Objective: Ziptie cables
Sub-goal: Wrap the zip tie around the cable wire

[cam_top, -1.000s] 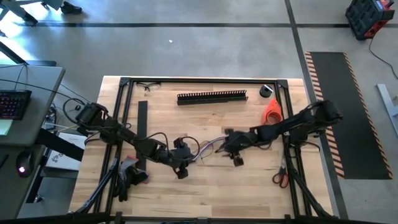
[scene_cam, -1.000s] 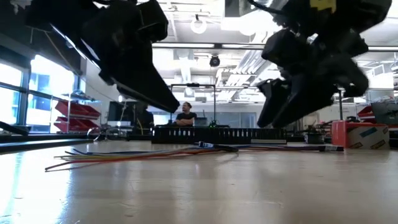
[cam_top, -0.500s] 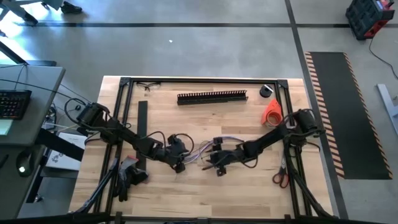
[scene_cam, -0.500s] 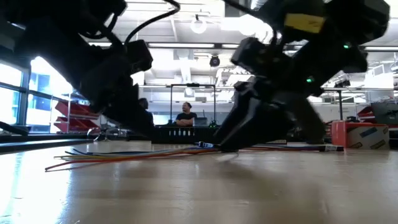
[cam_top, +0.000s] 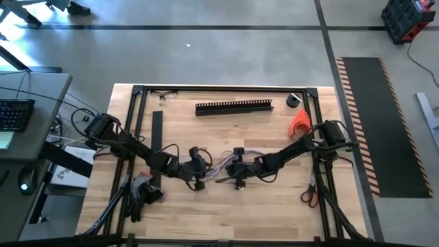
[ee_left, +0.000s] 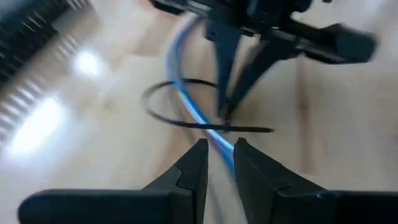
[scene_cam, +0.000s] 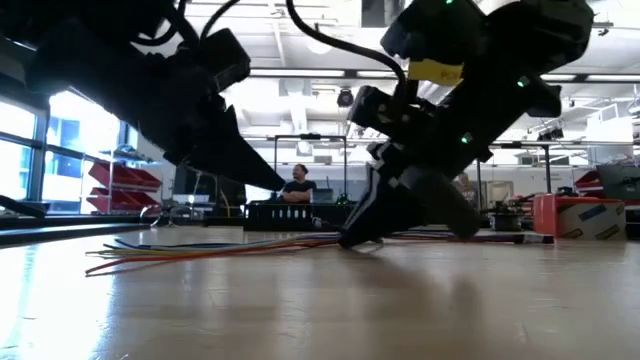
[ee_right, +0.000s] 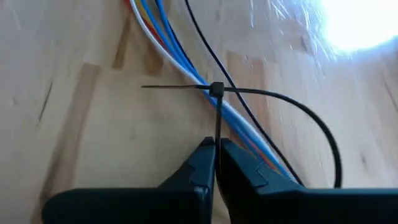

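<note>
Wooden table (cam_top: 226,206) with black frame rails, both arms meeting at mid-table. Off the table's left edge: a desk with a keyboard (cam_top: 15,114). Left side of the table: a flat black strip (cam_top: 156,140) lying lengthwise beside the left arm. Left gripper (cam_top: 199,180), low over the board just left of centre; in its wrist view the fingers (ee_left: 194,167) stand nearly together with a narrow gap, the blue wires running into that gap, though whether they are actually clamped cannot be told. Centre: the cables (cam_top: 223,167), a loose bunch of blue, white, orange and purplish wires lying flat on the wood between the two grippers, fanning out toward the left in the low view (scene_cam: 200,250). A black zip tie (ee_right: 217,90) crosses the bunch, its head sitting on the wires, a wide loop curving out to one side and its tail leading to the right gripper (ee_right: 216,152). Right gripper (cam_top: 236,177), just right of the bunch, tips down at the board, jaws clenched on the zip tie's tail. Far side, centre: a long black slotted strip (cam_top: 234,107). Right side: an orange object (cam_top: 300,123) near the far corner; red-handled scissors (cam_top: 309,197) by the right rail. In the room behind, a seated person (scene_cam: 298,184).
</note>
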`<state>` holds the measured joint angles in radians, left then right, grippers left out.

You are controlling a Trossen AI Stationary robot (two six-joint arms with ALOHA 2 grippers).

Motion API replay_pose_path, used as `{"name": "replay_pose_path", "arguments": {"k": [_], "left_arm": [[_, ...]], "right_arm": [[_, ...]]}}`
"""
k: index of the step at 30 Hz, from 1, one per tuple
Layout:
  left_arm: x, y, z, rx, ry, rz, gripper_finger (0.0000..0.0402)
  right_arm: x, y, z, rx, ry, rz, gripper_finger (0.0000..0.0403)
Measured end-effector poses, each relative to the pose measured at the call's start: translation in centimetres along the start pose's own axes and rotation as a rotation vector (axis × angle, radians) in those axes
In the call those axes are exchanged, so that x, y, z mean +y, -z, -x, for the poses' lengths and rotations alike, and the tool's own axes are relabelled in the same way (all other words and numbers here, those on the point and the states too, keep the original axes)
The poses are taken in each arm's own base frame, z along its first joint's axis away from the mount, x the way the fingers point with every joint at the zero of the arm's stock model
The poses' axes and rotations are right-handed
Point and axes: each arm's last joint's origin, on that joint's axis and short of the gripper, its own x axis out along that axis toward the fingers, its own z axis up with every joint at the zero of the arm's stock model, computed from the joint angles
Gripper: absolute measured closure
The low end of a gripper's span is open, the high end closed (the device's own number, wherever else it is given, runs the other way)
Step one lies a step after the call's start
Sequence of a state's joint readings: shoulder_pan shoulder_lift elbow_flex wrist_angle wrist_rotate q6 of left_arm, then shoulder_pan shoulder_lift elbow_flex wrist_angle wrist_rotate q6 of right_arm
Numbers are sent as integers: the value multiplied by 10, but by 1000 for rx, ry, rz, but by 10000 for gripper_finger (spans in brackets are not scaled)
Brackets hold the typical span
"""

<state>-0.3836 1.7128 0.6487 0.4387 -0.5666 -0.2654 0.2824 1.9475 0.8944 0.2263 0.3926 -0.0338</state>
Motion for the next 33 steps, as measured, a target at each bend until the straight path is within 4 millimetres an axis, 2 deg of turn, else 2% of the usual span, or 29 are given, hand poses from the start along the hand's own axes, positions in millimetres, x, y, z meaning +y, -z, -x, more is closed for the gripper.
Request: {"name": "replay_pose_path", "arguments": {"k": [4,8,13,18,22,27,33], "left_arm": [[4,-6,-2,-57,-82,-99,339],[15,-12,-9,-66,-82,-171,323],[41,-24,-23,-109,-31,-237,294],[66,-31,-40,-207,53,-327,277],[77,-33,-52,-270,132,-352,275],[80,-38,-65,-297,203,-358,275],[69,-39,-85,-308,327,-375,275]], "right_arm": [[-4,9,11,-42,11,-108,401],[-17,15,38,-260,-30,-270,402],[-33,43,60,-448,-106,-406,403],[-38,53,62,-479,-142,-509,403],[-38,50,62,-491,-158,-569,403],[-29,48,66,-512,-174,-535,403],[-16,54,69,-516,-202,-485,403]]}}
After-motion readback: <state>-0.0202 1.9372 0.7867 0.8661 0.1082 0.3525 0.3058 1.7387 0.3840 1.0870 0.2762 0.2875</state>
